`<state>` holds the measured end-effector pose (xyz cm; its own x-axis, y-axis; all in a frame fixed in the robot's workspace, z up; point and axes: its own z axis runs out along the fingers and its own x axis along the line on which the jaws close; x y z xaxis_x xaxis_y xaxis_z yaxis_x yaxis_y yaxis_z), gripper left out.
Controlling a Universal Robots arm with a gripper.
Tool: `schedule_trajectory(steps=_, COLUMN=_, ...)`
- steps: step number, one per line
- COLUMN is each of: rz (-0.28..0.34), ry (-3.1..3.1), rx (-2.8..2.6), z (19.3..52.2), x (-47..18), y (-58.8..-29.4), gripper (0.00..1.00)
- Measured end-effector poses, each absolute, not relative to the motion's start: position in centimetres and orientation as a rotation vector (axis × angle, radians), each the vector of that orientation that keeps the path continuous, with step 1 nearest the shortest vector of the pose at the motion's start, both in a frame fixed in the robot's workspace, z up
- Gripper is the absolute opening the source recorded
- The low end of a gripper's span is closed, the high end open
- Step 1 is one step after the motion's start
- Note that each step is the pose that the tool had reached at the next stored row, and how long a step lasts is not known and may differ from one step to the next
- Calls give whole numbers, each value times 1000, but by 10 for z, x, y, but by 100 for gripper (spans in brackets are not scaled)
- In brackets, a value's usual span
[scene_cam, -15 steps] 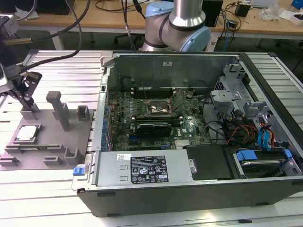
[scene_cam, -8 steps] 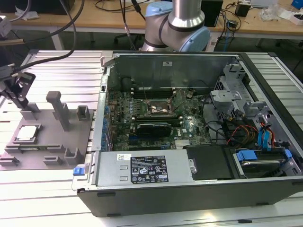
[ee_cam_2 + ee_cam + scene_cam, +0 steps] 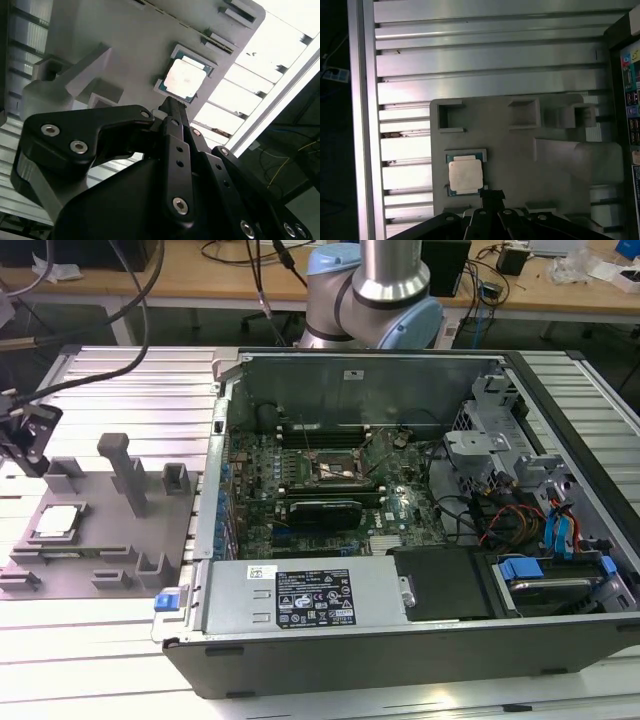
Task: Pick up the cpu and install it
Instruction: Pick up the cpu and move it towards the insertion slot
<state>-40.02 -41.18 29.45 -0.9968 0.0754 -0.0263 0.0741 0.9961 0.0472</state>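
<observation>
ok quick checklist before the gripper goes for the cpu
1. cpu lies flat in its pocket on the grey plate: ok
2. Nothing lies on top of the cpu: ok
3. gripper close to the cpu: not yet, it is still well above, though its tip shows at the cpu's edge in both wrist views
4. computer case open: ok
5. socket empty and ready: cannot tell

cpu (image 3: 465, 175) sits flat in a pocket of the grey fixture plate (image 3: 520, 150). Gripper (image 3: 492, 194) tip still well above the cpu, seemingly closed.
</observation>
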Motion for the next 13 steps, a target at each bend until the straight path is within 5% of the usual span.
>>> schedule_trajectory(steps=13, rz=72, ry=3111, rx=116, z=266, x=-413, y=-412, gripper=11)
